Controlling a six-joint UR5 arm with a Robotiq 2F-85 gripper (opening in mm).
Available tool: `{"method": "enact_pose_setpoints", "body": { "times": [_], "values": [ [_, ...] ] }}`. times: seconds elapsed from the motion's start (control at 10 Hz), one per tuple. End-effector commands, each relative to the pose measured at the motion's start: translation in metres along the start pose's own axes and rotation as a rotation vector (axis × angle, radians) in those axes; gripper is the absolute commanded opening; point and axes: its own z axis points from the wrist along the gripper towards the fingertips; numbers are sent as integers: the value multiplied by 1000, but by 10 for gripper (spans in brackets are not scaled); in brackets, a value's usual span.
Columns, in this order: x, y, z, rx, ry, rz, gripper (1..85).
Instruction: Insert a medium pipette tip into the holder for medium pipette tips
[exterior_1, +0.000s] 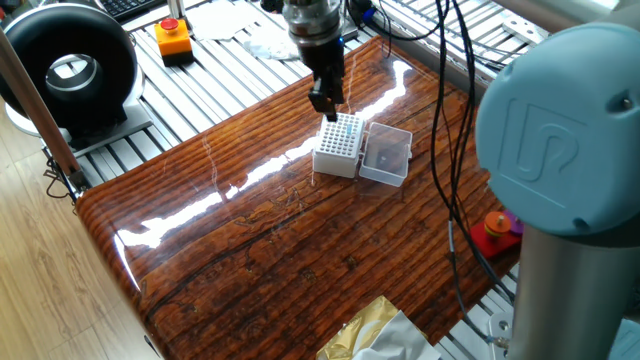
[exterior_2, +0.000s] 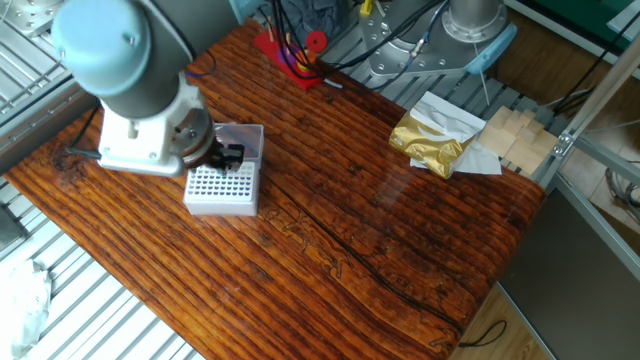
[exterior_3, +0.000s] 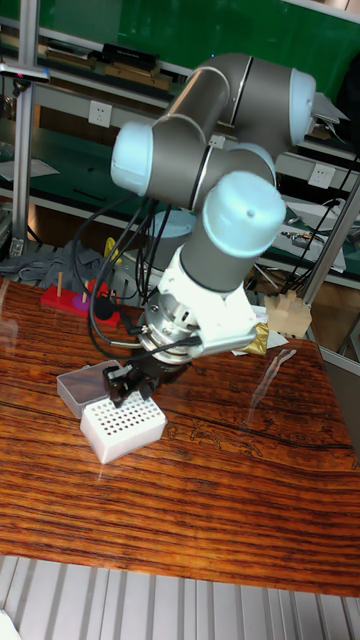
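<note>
The holder (exterior_1: 338, 147) is a white block with a grid of holes, standing on the wooden table with its clear lid (exterior_1: 386, 155) folded open beside it. My gripper (exterior_1: 323, 101) hangs just above the holder's far left corner and does not touch it. In the tall fixed view the gripper (exterior_3: 125, 381) sits over the back edge of the holder (exterior_3: 122, 427), its dark fingers a little apart with nothing visible between them. From the other fixed view the gripper (exterior_2: 228, 156) is between lid and holder (exterior_2: 222, 188). The medium pipette tip cannot be made out in any view.
A gold foil bag (exterior_2: 428, 140) and wooden blocks (exterior_2: 515, 135) lie at one end of the table. An orange button box (exterior_1: 174, 38) and a black round fan (exterior_1: 72, 70) sit beyond the other end. Red parts and cables (exterior_2: 290, 55) crowd the back edge.
</note>
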Motion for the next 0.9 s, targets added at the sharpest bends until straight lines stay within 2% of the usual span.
{"method": "enact_pose_setpoints", "body": {
  "times": [0.0, 0.1, 0.2, 0.5, 0.8],
  "values": [
    [-20, -1, -23, 10, -77, 13, 463],
    [-27, 1, -30, 10, -82, 19, 460],
    [-37, 7, -35, -7, -111, 31, 460],
    [-45, 16, -45, -36, -149, 61, 457],
    [-30, 16, -49, -31, -146, 93, 430]
  ]
}}
